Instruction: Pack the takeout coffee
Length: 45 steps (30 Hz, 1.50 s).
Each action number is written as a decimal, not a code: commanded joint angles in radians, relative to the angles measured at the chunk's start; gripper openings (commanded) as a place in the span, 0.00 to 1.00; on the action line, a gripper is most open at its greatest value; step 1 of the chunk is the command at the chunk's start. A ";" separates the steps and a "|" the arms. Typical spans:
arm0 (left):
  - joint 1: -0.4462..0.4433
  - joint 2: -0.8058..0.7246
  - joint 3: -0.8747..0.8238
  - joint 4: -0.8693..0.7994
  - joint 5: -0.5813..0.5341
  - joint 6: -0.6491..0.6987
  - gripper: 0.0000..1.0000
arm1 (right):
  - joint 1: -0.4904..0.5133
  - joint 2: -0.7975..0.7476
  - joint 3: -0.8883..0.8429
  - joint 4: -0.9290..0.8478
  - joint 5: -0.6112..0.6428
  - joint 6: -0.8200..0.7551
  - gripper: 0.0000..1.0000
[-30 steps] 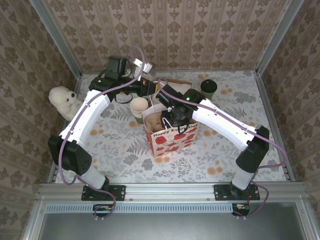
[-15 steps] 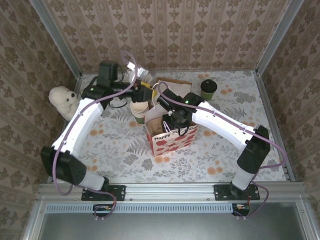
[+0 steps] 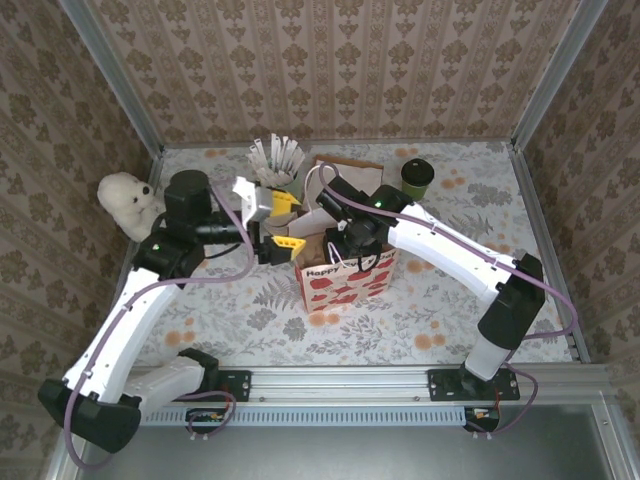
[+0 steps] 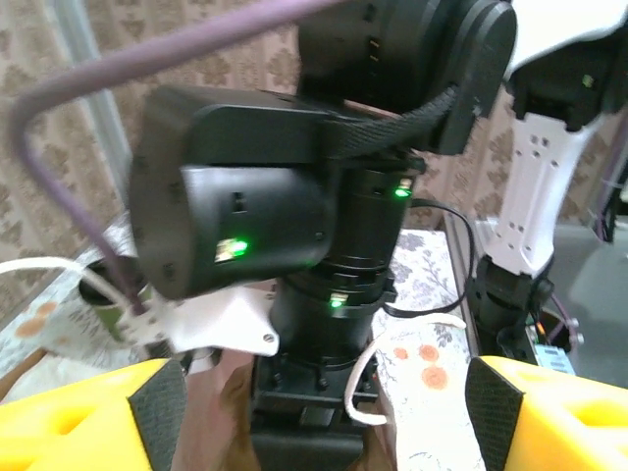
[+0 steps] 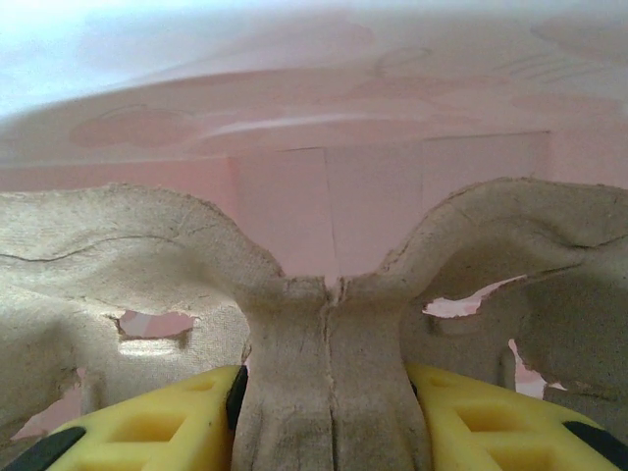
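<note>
The takeout coffee (image 3: 417, 177), a dark green cup with a black lid, stands at the back of the table to the right of the bag, with neither gripper touching it. A paper bag (image 3: 345, 282) printed with red apples stands mid-table. My right gripper (image 5: 329, 417) is down inside the bag, shut on the centre post of a grey pulp cup carrier (image 5: 118, 245), with the pink bag walls all around it. My left gripper (image 3: 287, 222) hangs open just left of the bag's mouth. Its yellow fingers (image 4: 78, 417) are spread wide and hold nothing.
A pot of white sticks (image 3: 277, 160) stands at the back, behind the left gripper. A white plush toy (image 3: 125, 200) sits at the left edge. The bag's back wall has a brown edge. The bag's white handle (image 4: 388, 358) loops beside the right wrist.
My left arm has pulled back from the table's rear toward the near left, and its gripper now sits beside the bag. The right gripper has stayed inside the bag.
</note>
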 commanded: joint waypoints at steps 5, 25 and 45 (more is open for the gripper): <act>-0.116 0.099 0.006 0.051 0.110 0.203 0.70 | -0.005 -0.042 -0.023 0.037 -0.017 -0.008 0.44; -0.204 0.147 -0.025 0.053 -0.034 0.266 0.21 | -0.011 -0.018 0.013 0.020 -0.006 0.043 0.44; -0.343 0.080 0.003 -0.147 -0.077 0.335 0.11 | -0.025 0.089 0.051 -0.036 -0.018 0.034 0.44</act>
